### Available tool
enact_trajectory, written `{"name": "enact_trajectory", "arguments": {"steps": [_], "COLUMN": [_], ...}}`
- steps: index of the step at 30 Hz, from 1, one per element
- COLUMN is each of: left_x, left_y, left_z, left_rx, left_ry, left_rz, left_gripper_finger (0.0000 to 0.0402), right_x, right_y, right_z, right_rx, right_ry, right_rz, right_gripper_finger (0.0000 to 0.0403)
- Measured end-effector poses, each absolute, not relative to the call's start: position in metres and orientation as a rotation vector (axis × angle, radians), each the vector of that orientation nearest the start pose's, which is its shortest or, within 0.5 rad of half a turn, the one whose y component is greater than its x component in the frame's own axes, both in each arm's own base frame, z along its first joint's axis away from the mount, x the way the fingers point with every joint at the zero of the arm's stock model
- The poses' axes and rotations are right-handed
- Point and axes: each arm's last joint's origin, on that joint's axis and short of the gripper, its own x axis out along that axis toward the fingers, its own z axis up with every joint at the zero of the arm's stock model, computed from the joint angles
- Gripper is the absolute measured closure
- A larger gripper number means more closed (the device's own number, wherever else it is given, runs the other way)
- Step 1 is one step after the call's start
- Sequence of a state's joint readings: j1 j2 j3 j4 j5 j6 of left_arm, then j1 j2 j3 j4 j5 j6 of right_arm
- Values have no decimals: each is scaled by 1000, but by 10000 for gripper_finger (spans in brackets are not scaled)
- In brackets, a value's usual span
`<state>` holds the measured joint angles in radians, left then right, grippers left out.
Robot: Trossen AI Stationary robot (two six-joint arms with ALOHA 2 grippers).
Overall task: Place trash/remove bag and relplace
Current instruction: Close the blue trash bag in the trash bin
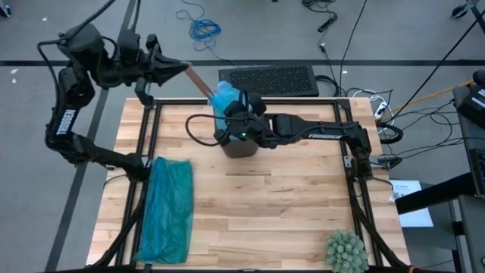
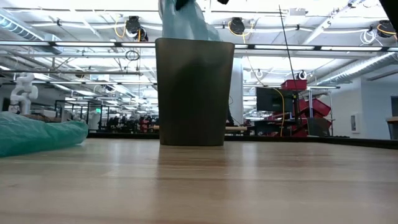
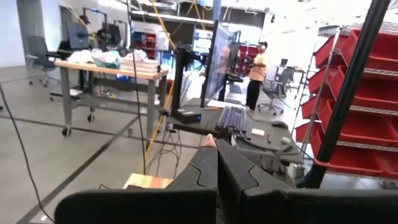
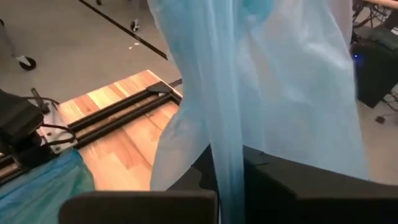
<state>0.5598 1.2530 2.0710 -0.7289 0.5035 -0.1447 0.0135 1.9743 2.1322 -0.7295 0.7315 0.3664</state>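
Right gripper (image 1: 236,114) is clamped on the blue bag (image 1: 225,97) above the dark bin (image 2: 194,91); left gripper (image 1: 182,69) is closed, holding a brown rod, raised off-table.

The bag (image 4: 292,93) is thin translucent plastic, the table (image 1: 288,205) pale smooth wood, the bin (image 2: 194,92) seemingly matt plastic.

bin (image 2: 194,93) interior hidden, bag (image 2: 180,22) top cropped

Two dark jointed arms (image 1: 76,114) bearing white lettering, black cables.
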Motion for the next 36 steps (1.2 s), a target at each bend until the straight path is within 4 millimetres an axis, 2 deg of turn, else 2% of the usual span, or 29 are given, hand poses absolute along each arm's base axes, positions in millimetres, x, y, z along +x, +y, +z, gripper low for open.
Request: {"name": "enact_trajectory", "arguments": {"steps": [5,11,16,20,25,30,33,36], "left_x": [131,131,130,129,129,129,129,129], "left_y": [70,69,69,69,69,70,71,71], "left_z": [585,587,588,588,588,588,588,588], "left_rx": [-102,-92,-93,-95,-99,-100,-101,-103], "left_ry": [-77,-91,-99,-100,-98,-102,-103,-100], "left_rz": [73,73,72,72,92,130,149,150], "left_gripper_finger": [402,398,357,306,243,196,176,164], "right_x": [433,437,435,434,431,424,418,410], "right_y": [-13,-12,-10,-9,-7,-6,-5,-6], "right_z": [388,391,399,409,428,448,459,470], "right_rx": [139,150,164,175,206,214,216,221], "right_ry": [421,398,393,378,326,286,276,251], "right_rz": [-784,-721,-646,-585,-527,-465,-437,-435], "right_gripper_finger": [403,403,389,343,260,185,157,146]}}
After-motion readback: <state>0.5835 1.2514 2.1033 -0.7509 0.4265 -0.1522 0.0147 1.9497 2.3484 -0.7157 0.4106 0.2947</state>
